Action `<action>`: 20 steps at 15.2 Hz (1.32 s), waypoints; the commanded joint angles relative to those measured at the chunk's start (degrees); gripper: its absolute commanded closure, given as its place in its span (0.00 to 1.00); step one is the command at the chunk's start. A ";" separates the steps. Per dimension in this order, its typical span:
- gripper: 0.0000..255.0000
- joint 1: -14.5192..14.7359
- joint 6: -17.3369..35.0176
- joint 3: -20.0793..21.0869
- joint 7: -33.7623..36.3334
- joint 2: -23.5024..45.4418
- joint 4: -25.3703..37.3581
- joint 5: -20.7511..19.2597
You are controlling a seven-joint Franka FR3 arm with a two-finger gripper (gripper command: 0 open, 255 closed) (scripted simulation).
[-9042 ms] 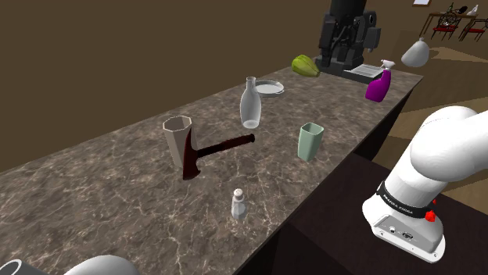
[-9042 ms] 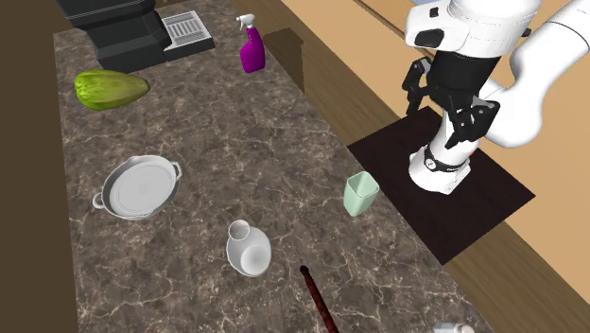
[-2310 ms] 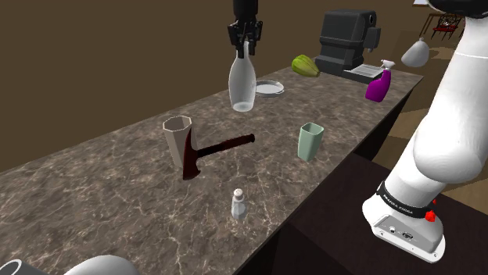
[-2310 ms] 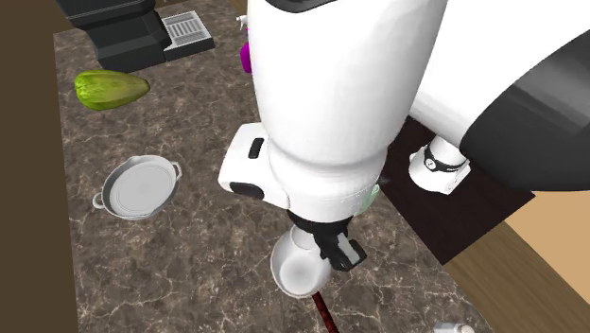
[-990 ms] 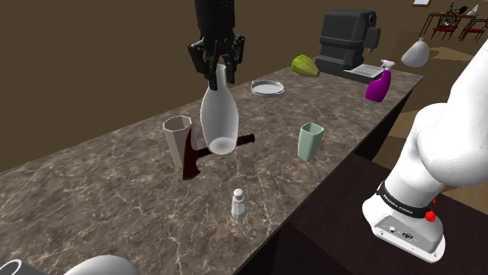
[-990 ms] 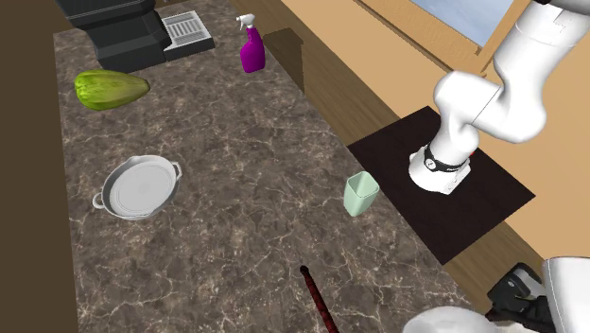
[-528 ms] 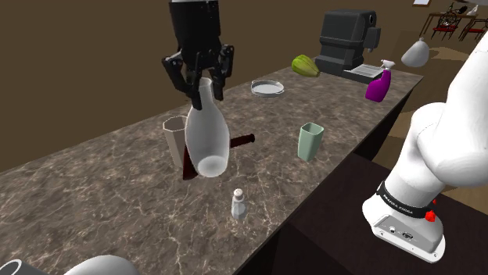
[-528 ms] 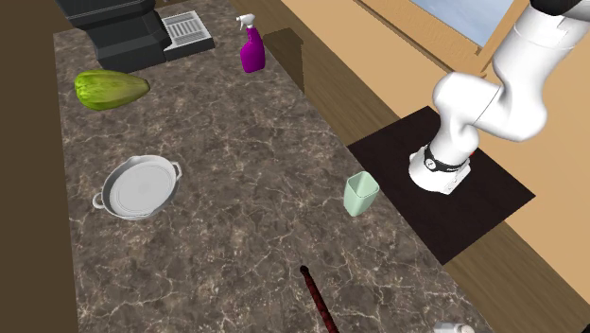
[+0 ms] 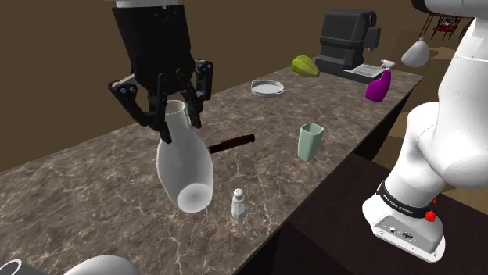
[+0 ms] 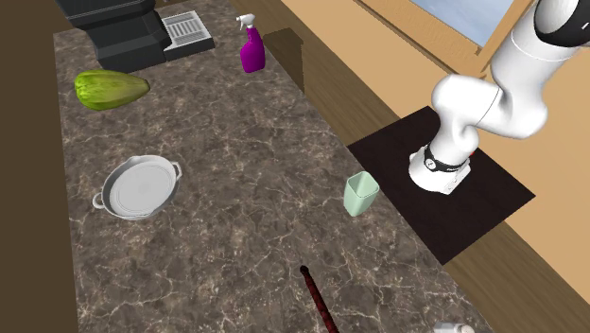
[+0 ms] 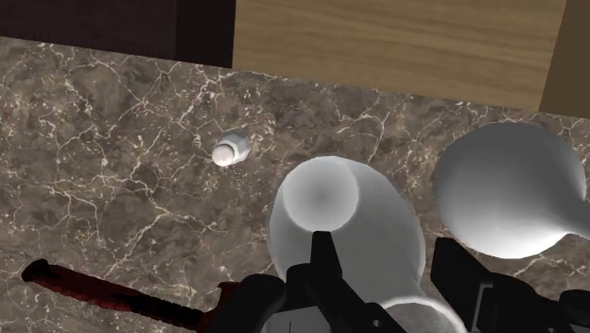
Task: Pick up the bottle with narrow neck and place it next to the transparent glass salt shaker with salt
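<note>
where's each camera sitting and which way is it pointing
Shoulder view: beside the arm, looking down along the marble counter; the arm and the gripper, shut on the bottle, show.
Second exterior view: high above, looking almost straight down on the counter; the arm's lower links show.
Wrist view: on the hand, looking down past the fingers and bottle to the counter.
Shoulder and wrist views share the salt shaker and the hammer handle.
</note>
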 commanded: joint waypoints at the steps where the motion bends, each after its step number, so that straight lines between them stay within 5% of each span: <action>1: 1.00 2.01 -0.46 1.22 3.21 1.94 2.23 -1.08; 5: 1.00 6.59 -2.22 3.06 8.92 7.47 8.83 -4.13; 20: 1.00 5.03 10.28 2.65 8.23 5.22 -5.68 -3.00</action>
